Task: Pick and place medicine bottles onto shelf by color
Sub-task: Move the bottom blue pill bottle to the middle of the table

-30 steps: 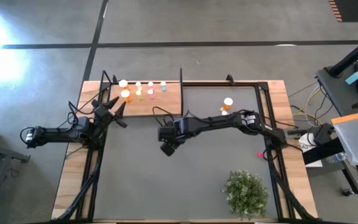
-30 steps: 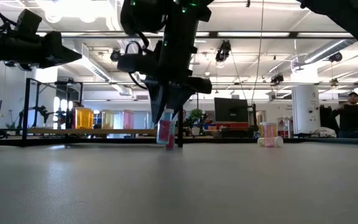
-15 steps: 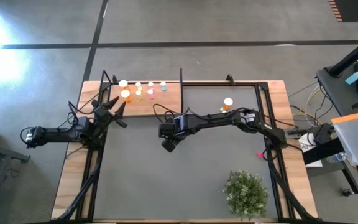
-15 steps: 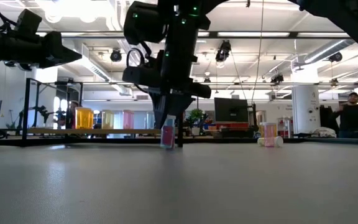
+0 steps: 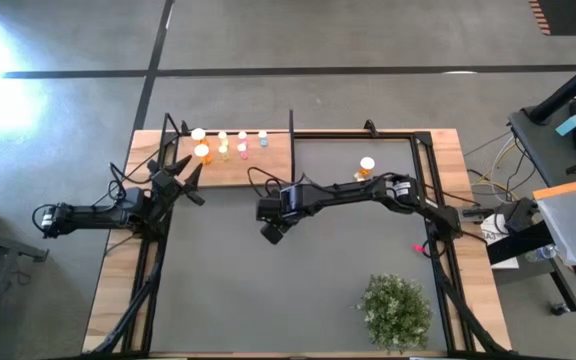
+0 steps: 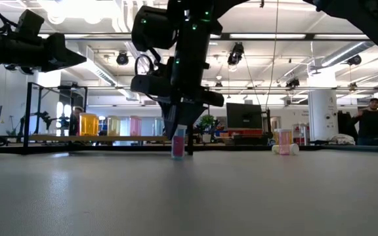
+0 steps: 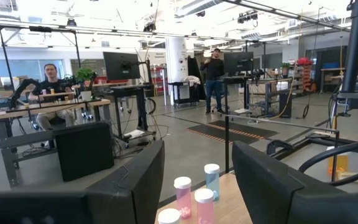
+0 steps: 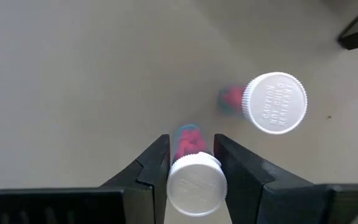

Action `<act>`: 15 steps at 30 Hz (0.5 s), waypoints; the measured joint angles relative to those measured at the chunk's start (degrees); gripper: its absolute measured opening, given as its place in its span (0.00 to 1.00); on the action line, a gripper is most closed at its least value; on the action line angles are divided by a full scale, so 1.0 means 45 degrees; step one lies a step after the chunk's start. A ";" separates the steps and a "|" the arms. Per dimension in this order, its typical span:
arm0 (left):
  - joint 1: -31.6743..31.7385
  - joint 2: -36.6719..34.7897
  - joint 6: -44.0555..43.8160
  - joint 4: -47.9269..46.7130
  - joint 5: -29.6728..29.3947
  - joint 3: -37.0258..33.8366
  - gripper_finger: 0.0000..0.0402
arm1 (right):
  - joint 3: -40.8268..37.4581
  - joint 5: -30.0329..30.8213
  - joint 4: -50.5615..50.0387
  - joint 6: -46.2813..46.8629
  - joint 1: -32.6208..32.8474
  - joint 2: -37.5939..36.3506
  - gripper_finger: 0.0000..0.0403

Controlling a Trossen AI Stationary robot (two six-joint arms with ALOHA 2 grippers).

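right gripper (image 6: 179,134) lower, pink bottle (image 6: 178,143) upright

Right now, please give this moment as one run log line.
right gripper: shut on pink bottle, near mat | left gripper: open, waiting by shelf

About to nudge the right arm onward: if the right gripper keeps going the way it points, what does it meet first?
The right gripper points down at the mat, its jaws shut on a pink bottle. That bottle's base would probably meet the mat first; the second bottle stands aside.
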 joint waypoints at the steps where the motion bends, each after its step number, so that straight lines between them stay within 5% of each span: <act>1: 0.0002 0.0003 0.0002 0.0000 0.0000 0.0003 0.43 | -0.0004 0.0000 0.0026 0.0000 -0.0003 0.0000 0.27; 15: 0.0005 0.0003 0.0005 0.0000 0.0000 0.0003 0.43 | -0.0020 0.0010 0.0524 0.0666 -0.0051 0.0005 0.28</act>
